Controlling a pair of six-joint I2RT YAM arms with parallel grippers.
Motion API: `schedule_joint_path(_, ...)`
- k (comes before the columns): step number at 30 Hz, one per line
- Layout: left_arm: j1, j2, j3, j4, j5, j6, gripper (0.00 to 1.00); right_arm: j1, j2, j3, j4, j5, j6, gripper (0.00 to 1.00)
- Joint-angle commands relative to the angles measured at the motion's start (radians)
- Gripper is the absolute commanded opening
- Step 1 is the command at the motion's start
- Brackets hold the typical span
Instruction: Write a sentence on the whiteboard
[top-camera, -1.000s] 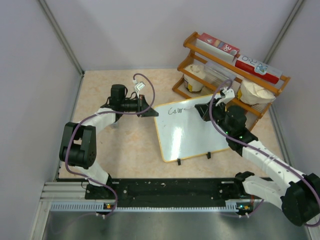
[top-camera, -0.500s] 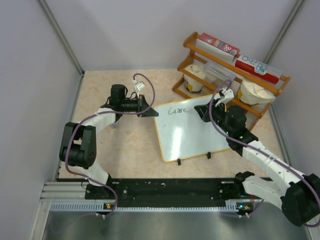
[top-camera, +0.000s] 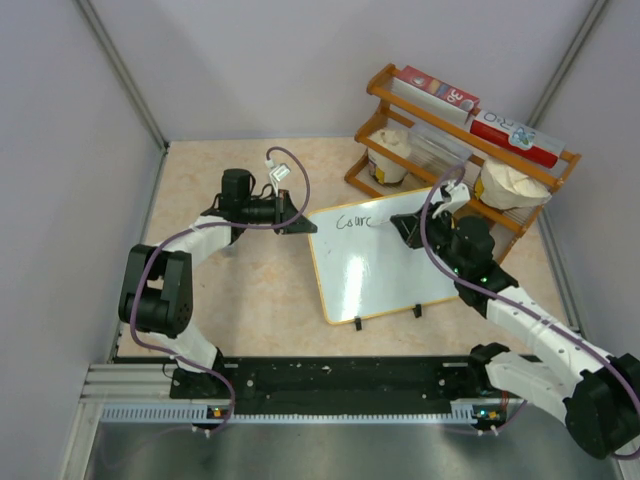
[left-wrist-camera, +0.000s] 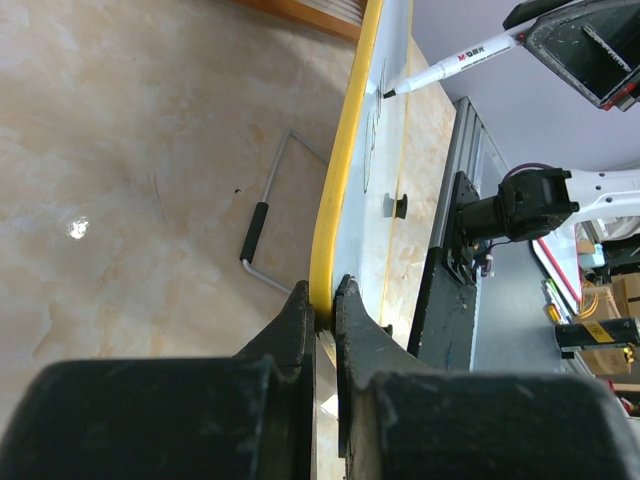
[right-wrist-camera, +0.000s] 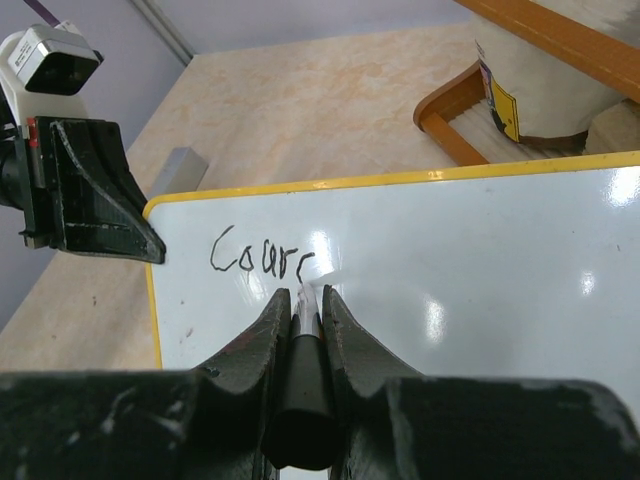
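Note:
The whiteboard (top-camera: 385, 262) is white with a yellow rim and stands tilted on two black feet. Black lettering "Cour" plus a started letter (right-wrist-camera: 262, 256) sits near its top left and also shows in the top view (top-camera: 358, 221). My left gripper (top-camera: 298, 226) is shut on the board's yellow left edge (left-wrist-camera: 335, 210). My right gripper (top-camera: 412, 226) is shut on a marker (right-wrist-camera: 305, 330) with a white barrel and black cap end. The marker's tip touches the board just right of the lettering. The marker also shows in the left wrist view (left-wrist-camera: 450, 66).
A wooden rack (top-camera: 455, 140) with red boxes, white cups and filters stands just behind the board's far right edge. A bent wire stand with a black sleeve (left-wrist-camera: 262, 230) lies behind the board. Grey walls enclose the table; the black base rail (top-camera: 330, 378) runs along the near edge.
The lettering has grown from "Cour" by a new curved stroke. My right gripper and marker have shifted slightly down along the board. The left gripper has not moved.

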Motion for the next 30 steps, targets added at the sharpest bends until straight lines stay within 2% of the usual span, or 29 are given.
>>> schedule_joint_path(1, -0.047, 0.001, -0.027, -0.060, -0.063, 0.187, 0.00, -0.008, -0.007, 0.004, 0.014, 0.045, -0.011, 0.00)
schedule_joint_path(30, -0.048, 0.004, -0.026, -0.066, -0.061, 0.198, 0.00, -0.017, 0.046, 0.049, 0.059, 0.077, 0.027, 0.00)
